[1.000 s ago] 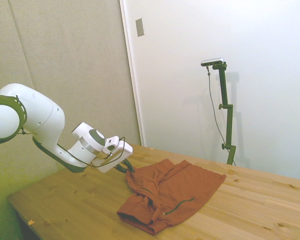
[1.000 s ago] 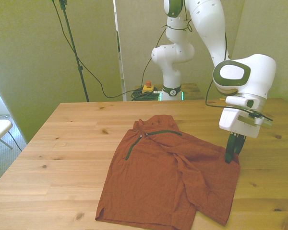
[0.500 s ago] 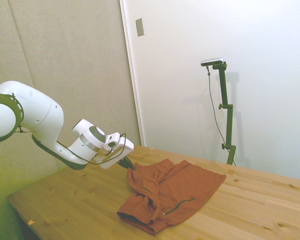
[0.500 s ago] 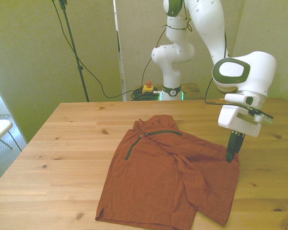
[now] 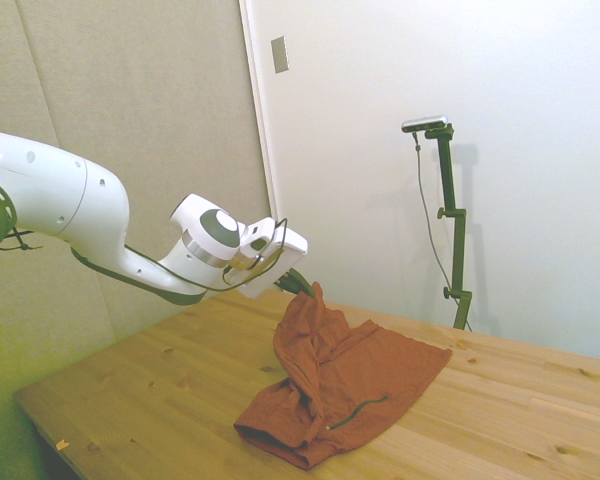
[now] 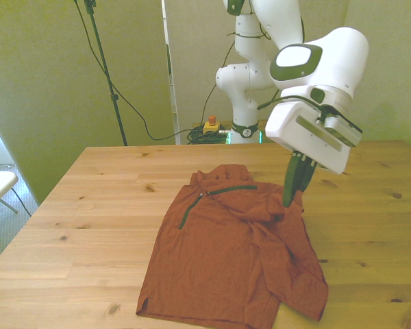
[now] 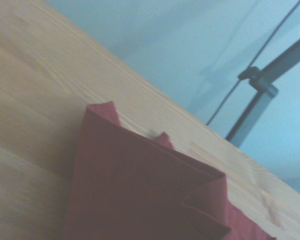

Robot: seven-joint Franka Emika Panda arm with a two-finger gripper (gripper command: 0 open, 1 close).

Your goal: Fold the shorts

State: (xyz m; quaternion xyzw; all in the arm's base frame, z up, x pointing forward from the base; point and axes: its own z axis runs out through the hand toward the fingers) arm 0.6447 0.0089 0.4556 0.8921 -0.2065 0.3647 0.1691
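Up comes the end effector (image 5: pixel 306 288) in the side view, higher than half a second ago and shifted across over the shorts (image 5: pixel 345 385), dragging one edge of the rust-orange cloth with it. Its dark fingers are pinched together on that edge, and the fabric rises in a peak to them while the rest lies spread on the wooden counter (image 5: pixel 150 390).

Front view now: the end effector (image 6: pixel 292 195) hangs above the shorts (image 6: pixel 226 260), fingers closed on a raised corner at the garment's side toward the front view's right. A dark zipper (image 6: pixel 202 199) runs across the flat part, away from the lifted corner. The shorts sit near the counter's (image 6: pixel 75 226) middle.

Wrist view: blurred, but folded rust cloth (image 7: pixel 140 195) shows over pale counter planks (image 7: pixel 30 100).
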